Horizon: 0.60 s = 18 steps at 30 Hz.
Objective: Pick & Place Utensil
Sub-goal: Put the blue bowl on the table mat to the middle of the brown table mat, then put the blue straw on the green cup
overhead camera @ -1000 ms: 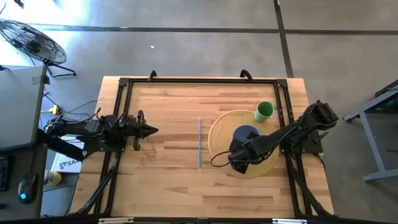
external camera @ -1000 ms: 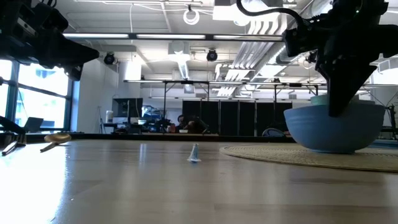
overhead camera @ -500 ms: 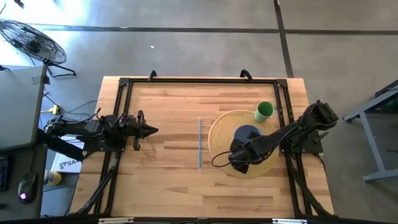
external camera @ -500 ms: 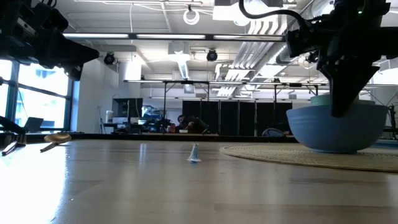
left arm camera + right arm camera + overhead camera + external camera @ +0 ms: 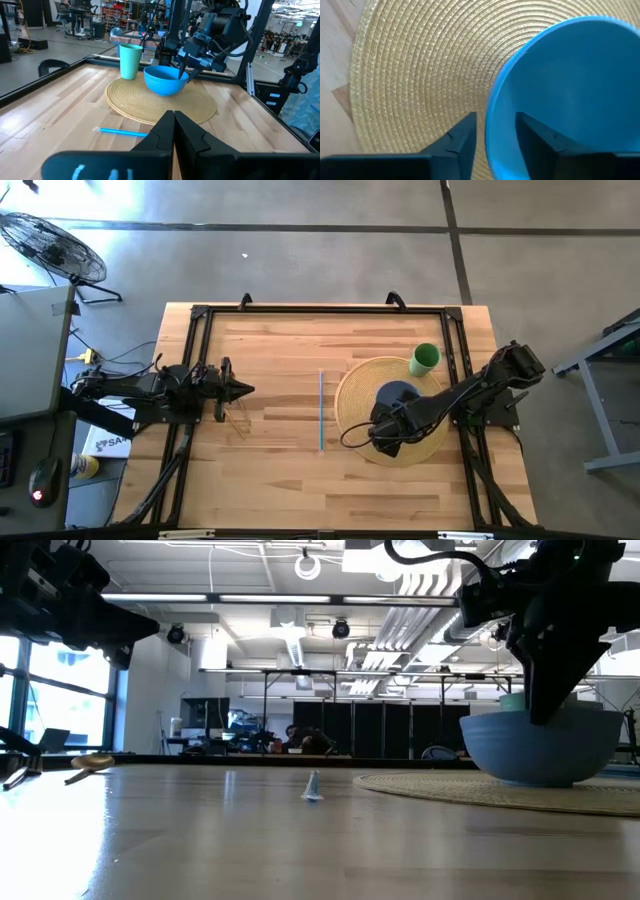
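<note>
The utensil, a thin blue stick [image 5: 321,410] that may be a straw, lies flat on the wooden table [image 5: 280,480] just left of the woven placemat [image 5: 358,385]. It looks light, stiff and slippery; a mid-length pinch suits it. The right gripper [image 5: 495,137] straddles the blue bowl's [image 5: 570,95] rim, fingers slightly apart. The left gripper [image 5: 173,131] waits at the table's left, fingers together

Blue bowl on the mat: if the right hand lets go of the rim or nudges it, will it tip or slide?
The blue bowl looks rigid and probably light. Its rounded underside could let it rock if nudged at the rim. The woven placemat under it probably resists sliding. The right hand straddles the rim, fingers slightly apart.
</note>
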Each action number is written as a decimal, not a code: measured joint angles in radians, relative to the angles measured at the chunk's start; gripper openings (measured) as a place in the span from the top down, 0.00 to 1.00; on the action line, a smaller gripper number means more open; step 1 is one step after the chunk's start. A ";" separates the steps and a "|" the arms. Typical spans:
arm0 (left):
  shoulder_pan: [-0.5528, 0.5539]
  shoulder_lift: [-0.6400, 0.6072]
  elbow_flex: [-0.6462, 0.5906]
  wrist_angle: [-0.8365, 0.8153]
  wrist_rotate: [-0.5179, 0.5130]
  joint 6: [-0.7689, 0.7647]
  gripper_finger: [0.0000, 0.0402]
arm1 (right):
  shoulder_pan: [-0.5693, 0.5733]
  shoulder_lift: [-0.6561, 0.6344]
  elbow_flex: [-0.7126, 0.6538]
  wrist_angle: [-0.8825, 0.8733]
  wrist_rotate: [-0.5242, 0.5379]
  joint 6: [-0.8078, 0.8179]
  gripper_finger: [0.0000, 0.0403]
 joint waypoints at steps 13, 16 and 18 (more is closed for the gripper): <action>0.000 0.000 0.000 0.000 0.000 0.000 1.00 | 0.000 -0.008 0.212 -0.060 0.110 -0.037 0.55; 0.000 0.000 0.000 0.000 0.000 0.000 1.00 | -0.001 -0.008 0.219 0.076 0.151 -0.095 0.55; 0.000 0.000 0.000 0.000 0.000 0.000 1.00 | -0.005 -0.008 0.201 0.204 0.144 -0.158 0.55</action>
